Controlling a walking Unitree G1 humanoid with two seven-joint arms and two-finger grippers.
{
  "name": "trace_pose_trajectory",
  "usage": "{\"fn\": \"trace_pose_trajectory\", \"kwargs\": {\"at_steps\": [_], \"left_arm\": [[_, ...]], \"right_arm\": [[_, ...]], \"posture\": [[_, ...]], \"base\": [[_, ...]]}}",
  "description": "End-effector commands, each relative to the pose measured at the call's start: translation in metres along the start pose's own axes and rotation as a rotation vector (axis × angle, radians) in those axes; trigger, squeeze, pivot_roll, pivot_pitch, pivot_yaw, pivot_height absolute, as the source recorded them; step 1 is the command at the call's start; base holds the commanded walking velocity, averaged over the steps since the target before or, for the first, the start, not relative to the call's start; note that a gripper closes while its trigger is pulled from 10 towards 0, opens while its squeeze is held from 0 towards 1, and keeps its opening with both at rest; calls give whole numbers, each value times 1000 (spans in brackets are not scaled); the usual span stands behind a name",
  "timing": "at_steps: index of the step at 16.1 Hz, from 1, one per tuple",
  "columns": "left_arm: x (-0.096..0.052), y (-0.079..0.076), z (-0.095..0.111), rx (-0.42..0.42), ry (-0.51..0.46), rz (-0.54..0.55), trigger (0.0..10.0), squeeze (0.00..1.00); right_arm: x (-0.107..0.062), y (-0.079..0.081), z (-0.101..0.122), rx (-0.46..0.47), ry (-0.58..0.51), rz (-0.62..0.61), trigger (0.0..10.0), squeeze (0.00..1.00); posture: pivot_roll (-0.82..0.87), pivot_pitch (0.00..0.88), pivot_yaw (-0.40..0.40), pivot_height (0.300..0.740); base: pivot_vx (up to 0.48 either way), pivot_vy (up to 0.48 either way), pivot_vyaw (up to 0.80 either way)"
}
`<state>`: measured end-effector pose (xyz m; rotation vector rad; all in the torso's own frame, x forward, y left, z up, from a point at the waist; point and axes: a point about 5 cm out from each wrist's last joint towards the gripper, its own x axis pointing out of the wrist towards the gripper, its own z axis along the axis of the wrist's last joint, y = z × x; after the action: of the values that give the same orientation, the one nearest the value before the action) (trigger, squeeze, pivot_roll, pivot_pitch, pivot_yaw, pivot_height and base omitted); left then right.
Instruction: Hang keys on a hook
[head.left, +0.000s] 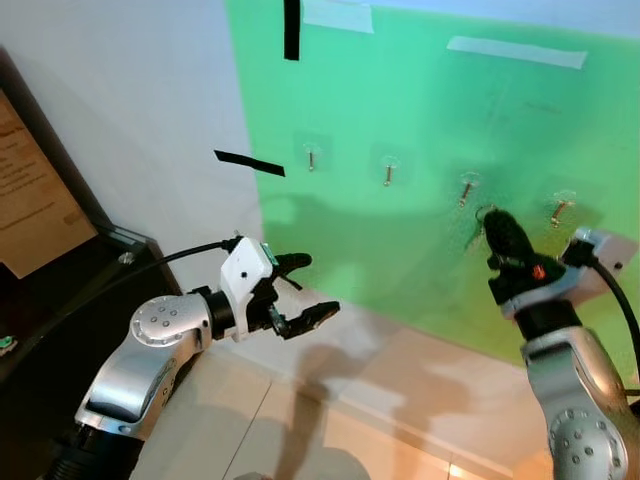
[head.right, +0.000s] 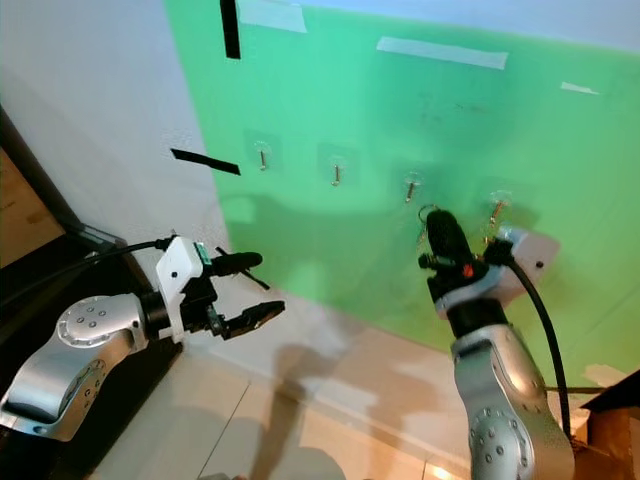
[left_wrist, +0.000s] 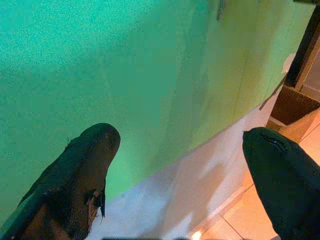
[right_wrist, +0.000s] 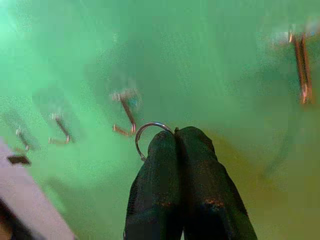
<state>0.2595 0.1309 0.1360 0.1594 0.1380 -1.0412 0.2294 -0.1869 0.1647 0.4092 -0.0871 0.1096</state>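
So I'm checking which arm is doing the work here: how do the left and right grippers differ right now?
The left gripper has its fingers spread open and holds nothing; the right gripper has its fingers pressed shut on a key ring. The left gripper sits low, away from the hooks; the right gripper is raised close to a hook on the green wall. Both have black fingers.

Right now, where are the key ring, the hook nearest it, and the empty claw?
key ring (right_wrist: 145, 134), right wrist view, bare metal loop
hook (right_wrist: 127, 116), right wrist view, its shank
left claw (head.left: 308, 289), left eye view, between fingertips
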Motion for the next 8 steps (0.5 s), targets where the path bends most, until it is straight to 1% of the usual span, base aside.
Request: {"fn": "trace_pose_trajectory", "kwargs": {"at_steps": [1,2,4,6,8], "left_arm": [[3,1,-1,-4,4,-14,10000,0],[5,0,-1,-7,1,-21,10000,0],[10,-2,-1,-15,-7,-34,10000,0],[13,-4,-1,-22,-13,-45,10000,0],[15,-5,-1,-25,-16,-51,10000,0]], "right_arm": [[-8,-4,8,-20,-16,21,10000,0],[-13,-6,11,-31,-13,32,10000,0],[-21,-10,20,-22,-37,45,10000,0],[-29,-18,30,-19,-74,34,10000,0],[-32,-21,37,-13,-93,43,10000,0]], "posture": [[-110,0,70,740],[-121,0,75,740],[-140,0,79,740],[-157,0,82,740],[-162,0,81,740]], "base": [[0,0,0],[0,0,0],[0,0,0],[0,0,0],[0,0,0]]}}
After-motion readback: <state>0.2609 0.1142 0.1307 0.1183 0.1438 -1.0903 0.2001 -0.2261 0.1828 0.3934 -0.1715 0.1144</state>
